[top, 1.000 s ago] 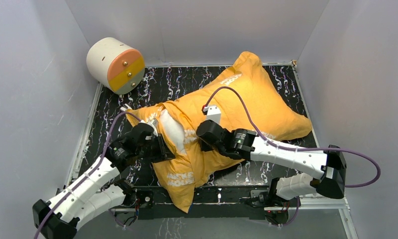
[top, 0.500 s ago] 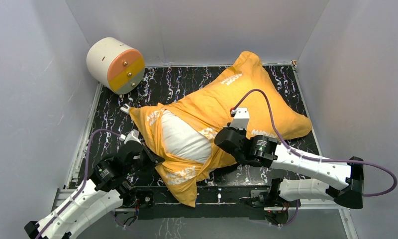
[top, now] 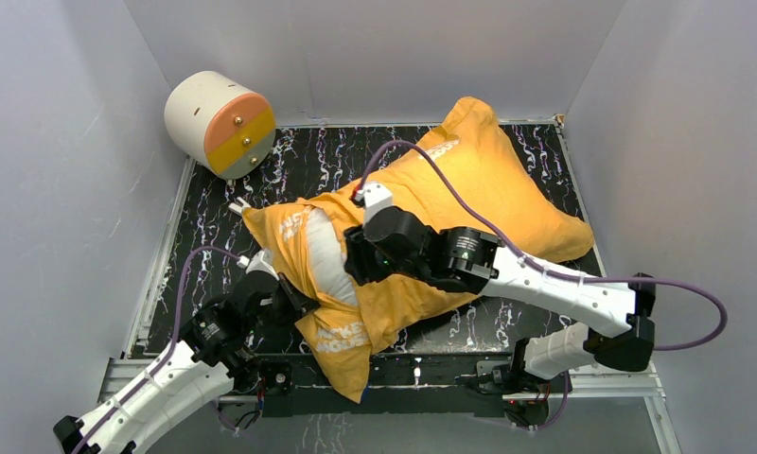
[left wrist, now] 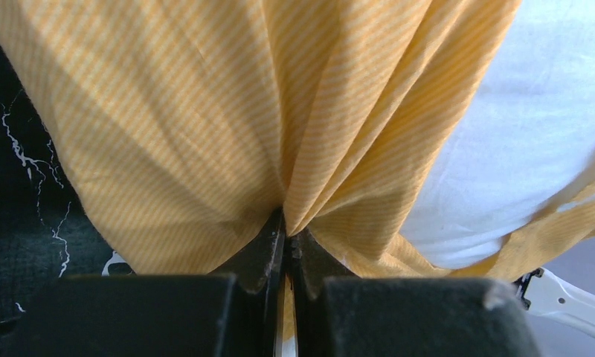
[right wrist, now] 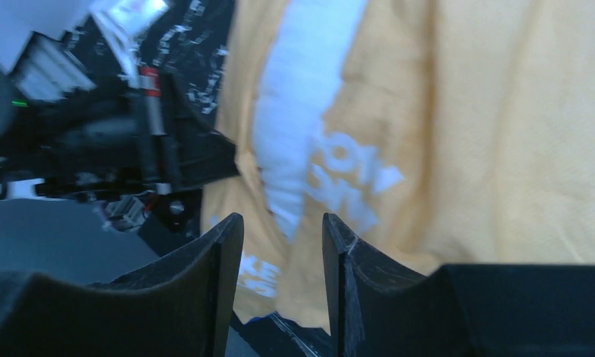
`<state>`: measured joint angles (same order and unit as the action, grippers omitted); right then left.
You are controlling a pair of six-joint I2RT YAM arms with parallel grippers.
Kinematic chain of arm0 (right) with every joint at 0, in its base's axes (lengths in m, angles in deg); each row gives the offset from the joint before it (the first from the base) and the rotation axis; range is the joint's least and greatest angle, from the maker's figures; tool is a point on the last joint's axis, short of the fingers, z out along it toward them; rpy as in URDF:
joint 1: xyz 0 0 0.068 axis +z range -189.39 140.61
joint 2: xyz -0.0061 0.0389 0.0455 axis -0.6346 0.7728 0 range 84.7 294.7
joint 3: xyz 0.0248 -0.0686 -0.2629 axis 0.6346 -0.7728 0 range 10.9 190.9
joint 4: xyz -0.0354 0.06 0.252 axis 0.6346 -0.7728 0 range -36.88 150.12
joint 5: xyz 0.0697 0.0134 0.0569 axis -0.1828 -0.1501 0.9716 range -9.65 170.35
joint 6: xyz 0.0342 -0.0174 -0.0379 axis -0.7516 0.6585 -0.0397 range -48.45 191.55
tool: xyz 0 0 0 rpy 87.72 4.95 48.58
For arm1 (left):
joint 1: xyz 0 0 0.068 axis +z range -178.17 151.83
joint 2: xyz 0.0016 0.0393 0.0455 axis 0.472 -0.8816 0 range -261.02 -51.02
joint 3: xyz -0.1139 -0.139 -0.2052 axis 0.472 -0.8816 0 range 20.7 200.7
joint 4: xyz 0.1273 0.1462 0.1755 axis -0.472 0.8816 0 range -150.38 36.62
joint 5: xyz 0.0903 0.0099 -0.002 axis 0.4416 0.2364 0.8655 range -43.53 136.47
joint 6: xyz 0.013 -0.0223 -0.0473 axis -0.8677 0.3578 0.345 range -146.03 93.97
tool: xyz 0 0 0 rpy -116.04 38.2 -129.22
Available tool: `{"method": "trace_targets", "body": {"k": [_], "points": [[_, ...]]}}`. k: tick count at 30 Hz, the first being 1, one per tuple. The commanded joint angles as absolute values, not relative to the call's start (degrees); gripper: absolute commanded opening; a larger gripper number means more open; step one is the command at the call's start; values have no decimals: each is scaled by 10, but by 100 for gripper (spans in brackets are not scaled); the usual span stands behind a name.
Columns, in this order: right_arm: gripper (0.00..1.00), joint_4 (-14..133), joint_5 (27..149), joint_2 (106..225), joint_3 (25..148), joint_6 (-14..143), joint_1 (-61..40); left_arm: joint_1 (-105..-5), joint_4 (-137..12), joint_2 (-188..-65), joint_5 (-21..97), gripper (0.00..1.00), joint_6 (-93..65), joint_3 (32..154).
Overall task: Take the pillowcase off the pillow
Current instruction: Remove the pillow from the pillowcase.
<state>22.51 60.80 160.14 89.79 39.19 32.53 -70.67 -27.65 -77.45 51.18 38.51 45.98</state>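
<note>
Pale grey walls (top: pixel 62 189) enclose a black, white-veined marbled table (top: pixel 200 222). At its far left corner a cream cylinder with an orange-yellow end (top: pixel 219 123) is seen, well apart from the work. Nearer, the left gripper (left wrist: pixel 287 223) is clamped tight on a gathered fold of the thin orange-yellow fabric pillowcase (top: pixel 488 180) at the rim of its mouth, as is shown plainly in the left wrist view. Just beside that hold, a strip of the plump white stuffed pillow (top: pixel 325 260) is bared through the opening. The rest is covered and lies diagonally across the table toward the far right. Over the opening the right gripper (right wrist: pixel 283 230) is held with its jaws parted and nothing between them. The step in hand is judged to be a grip on the bared pillow. It would be done well if only white stuffing were taken, no orange cloth being caught, and if the cover were then drawn on against a firm left hold.
</note>
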Motion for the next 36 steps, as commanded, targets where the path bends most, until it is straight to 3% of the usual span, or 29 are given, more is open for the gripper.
{"method": "trace_targets", "body": {"k": [1,8,15,19,22,25,30,32,34,36], "points": [[52,195,634,1649,1002,443,357,-704,-244,-764,537,0,373,432],[57,291,586,1732,975,440,366,-704,-242,-750,546,0,366,440],[77,304,454,1849,1005,477,365,-704,-239,-747,554,0,367,442],[81,222,297,1915,1029,432,359,-704,-226,-739,570,0,364,453],[73,204,235,1899,994,407,336,-705,-195,-741,588,0,370,477],[64,361,327,1842,891,529,316,-705,-188,-759,598,0,367,489],[8,392,406,1792,818,483,310,-705,-184,-765,603,0,370,495],[0,468,442,1757,765,485,308,-705,-197,-758,599,0,354,502],[0,502,483,1737,736,483,305,-705,-215,-759,593,18,312,521],[0,501,501,1737,739,475,305,-705,-220,-772,600,53,278,555]]}}
